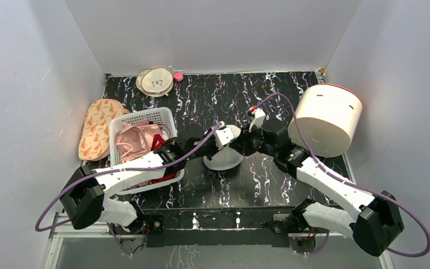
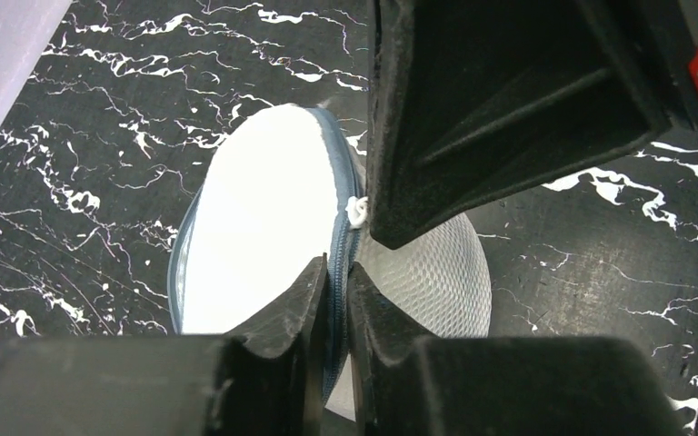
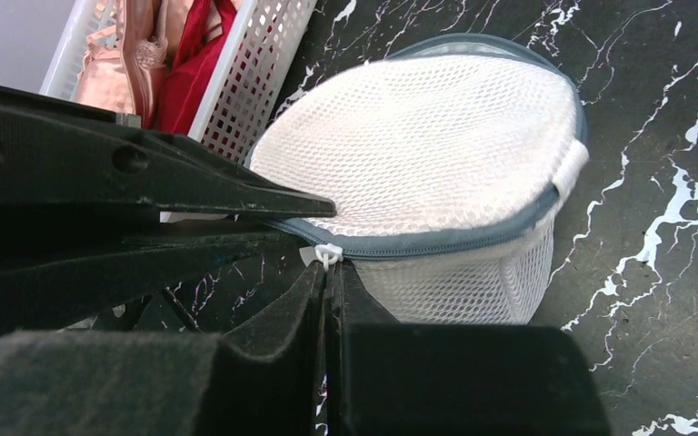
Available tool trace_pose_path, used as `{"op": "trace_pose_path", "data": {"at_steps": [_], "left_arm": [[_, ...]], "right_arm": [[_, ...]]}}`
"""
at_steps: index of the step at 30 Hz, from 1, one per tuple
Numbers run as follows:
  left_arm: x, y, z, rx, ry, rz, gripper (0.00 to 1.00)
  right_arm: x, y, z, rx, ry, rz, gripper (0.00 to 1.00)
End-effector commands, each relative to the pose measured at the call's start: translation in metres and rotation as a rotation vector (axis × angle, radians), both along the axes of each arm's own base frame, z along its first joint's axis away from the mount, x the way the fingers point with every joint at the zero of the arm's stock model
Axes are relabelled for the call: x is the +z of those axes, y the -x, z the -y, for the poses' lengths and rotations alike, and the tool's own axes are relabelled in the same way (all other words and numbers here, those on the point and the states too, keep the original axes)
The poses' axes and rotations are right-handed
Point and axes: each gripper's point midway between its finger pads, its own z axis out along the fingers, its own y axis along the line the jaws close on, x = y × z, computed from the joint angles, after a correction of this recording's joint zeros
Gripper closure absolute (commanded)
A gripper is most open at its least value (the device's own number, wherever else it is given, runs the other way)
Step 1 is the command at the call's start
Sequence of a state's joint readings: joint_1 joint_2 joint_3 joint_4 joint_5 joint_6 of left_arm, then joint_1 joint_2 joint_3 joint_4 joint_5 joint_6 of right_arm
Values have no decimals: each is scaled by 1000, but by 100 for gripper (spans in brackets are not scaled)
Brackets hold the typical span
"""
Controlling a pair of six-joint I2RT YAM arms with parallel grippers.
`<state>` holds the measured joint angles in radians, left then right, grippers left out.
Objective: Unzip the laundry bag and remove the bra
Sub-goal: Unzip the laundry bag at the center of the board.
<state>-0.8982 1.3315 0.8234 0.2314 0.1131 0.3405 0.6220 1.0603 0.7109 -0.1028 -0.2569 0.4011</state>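
Right wrist view: right gripper point(image 3: 331, 271) closed, apparently on the white zipper pull point(image 3: 328, 253); left gripper point(image 2: 336, 272) narrowly pinches the rim of the soft, light white mesh dome laundry bag point(image 3: 418, 136).

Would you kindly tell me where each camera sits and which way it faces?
Top external: above, behind the bases, looking down on the black marbled table; both arms show, left gripper and right gripper meeting.
Left wrist: on the left arm, facing down its own fingers pinching the zipper rim of the round white mesh laundry bag.
Right wrist: on the right arm, facing along its shut fingers holding the white zipper pull.
Shared: both wrist views show bag, pull and the other gripper.
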Motion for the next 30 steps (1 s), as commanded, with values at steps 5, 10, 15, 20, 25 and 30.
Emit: {"op": "trace_pose_path", "data": {"at_steps": [5,10,15,20,25,30], "left_arm": [[28,-11,-4,40,32,77,100],[34,-13,-8,58,43,104,100],[38,-15,-11,74,47,123,100],[40,-15,-13,82,48,132,100],[43,-16,-15,88,55,143,100],[43,-15,-15,86,55,144,100]], "right_arm": [[34,-18,11,-113,-30,105,100],[16,-28,29,-219,51,45,100],[9,-37,45,-301,106,29,100],[4,-45,63,-359,126,6,100],[-1,-50,81,-388,104,-23,100],[-2,-51,85,-381,105,-23,100]]}}
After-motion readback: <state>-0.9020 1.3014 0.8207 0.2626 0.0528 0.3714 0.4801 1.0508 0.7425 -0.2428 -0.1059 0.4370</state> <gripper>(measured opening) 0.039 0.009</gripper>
